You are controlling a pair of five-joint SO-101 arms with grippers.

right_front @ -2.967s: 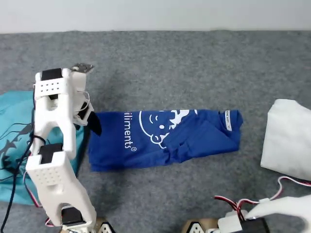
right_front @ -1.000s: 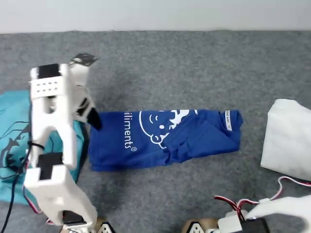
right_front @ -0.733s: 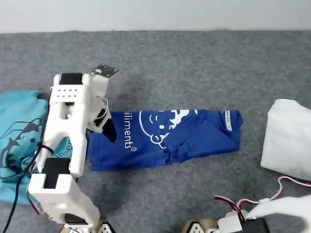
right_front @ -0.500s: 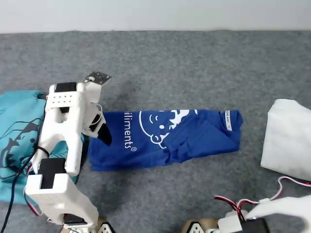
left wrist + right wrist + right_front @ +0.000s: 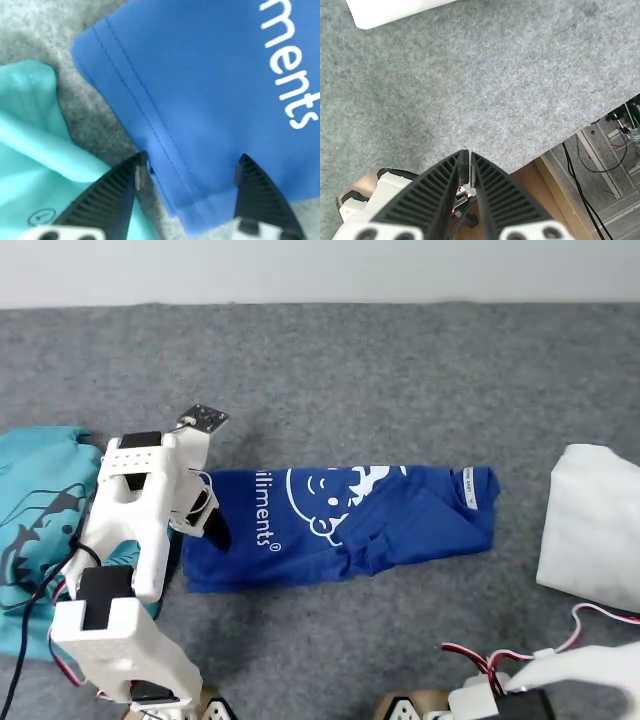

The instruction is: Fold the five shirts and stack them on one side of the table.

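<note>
A blue shirt (image 5: 340, 520) with white print lies partly folded and rumpled at the table's middle. My left gripper (image 5: 207, 517) sits at its left hem. In the left wrist view the left gripper (image 5: 192, 170) is open, its jaws on either side of the stitched hem corner of the blue shirt (image 5: 200, 85). A teal shirt (image 5: 30, 530) lies at the far left, partly under the left arm, and its edge (image 5: 30, 145) touches one jaw. A folded white shirt (image 5: 590, 525) rests at the right. My right gripper (image 5: 469, 156) is shut on nothing, raised over the table's front edge.
Grey carpet (image 5: 380, 380) covers the table, with open room behind and in front of the blue shirt. The right arm's base and wires (image 5: 540, 680) sit at the front right. Past the table edge (image 5: 555, 150) are wood and cables.
The left arm swung right from beside the teal shirt and settled down onto the blue shirt's left hem. The right arm and the shirts have not moved.
</note>
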